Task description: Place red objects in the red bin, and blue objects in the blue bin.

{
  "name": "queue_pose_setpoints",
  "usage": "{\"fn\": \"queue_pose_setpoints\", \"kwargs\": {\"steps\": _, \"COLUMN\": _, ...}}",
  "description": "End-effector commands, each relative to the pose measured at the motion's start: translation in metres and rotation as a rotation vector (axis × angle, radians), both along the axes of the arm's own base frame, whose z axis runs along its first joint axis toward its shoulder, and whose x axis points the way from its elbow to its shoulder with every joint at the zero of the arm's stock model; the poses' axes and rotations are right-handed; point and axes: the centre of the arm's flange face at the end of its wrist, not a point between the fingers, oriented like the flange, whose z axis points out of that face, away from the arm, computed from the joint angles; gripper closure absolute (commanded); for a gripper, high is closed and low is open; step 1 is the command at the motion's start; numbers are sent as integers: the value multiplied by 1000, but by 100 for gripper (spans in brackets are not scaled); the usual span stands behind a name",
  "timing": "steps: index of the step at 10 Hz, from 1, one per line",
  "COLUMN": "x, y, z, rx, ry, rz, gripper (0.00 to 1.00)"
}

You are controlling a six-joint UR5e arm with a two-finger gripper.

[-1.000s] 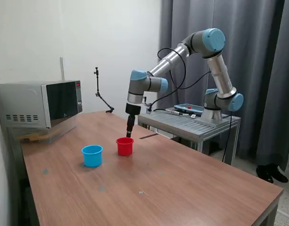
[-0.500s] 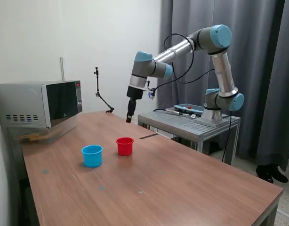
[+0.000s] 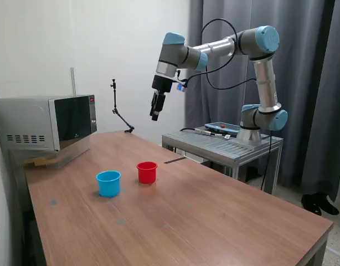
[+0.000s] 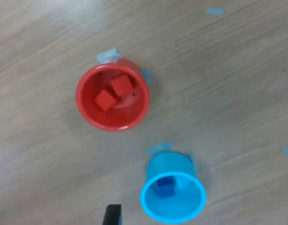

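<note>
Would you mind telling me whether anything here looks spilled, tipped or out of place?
Nothing stands out. The red cup and light blue cup stand upright on the table; two red cubes lie in the red one, and one blue cube shows in the blue one.

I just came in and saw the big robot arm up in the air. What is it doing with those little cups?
The robot is sorting tiny cubes by colour. Its gripper hangs high above the wooden table, holding nothing as far as the pictures show. From the wrist view, two red cubes lie inside the red cup. The light blue cup beside it holds a dark blue cube; only one shows clearly. No loose cubes can be seen on the table.
</note>
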Motion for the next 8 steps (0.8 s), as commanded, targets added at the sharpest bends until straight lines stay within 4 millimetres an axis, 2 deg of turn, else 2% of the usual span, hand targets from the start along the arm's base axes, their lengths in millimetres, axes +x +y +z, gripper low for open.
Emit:
{"fn": "queue_pose_setpoints", "kwargs": {"steps": 1, "x": 9, "y": -3, "z": 43, "rx": 10, "ry": 20, "rz": 26, "gripper": 0}}
{"fn": "queue_pose_setpoints", "kwargs": {"steps": 2, "x": 18, "y": -6, "z": 69, "rx": 16, "ry": 36, "rz": 44, "gripper": 0}}
{"fn": "queue_pose_setpoints", "kwargs": {"steps": 3, "x": 26, "y": -8, "z": 81, "rx": 13, "ry": 23, "rz": 46, "gripper": 0}}
{"fn": "queue_pose_setpoints", "kwargs": {"steps": 4, "x": 37, "y": -19, "z": 94, "rx": 9, "ry": 2, "rz": 61, "gripper": 0}}
{"fn": "queue_pose_setpoints", "kwargs": {"steps": 6, "x": 55, "y": -24, "z": 115, "rx": 13, "ry": -37, "rz": 105, "gripper": 0}}
{"fn": "queue_pose_setpoints", "kwargs": {"steps": 8, "x": 77, "y": -29, "z": 124, "rx": 4, "ry": -110, "rz": 138, "gripper": 0}}
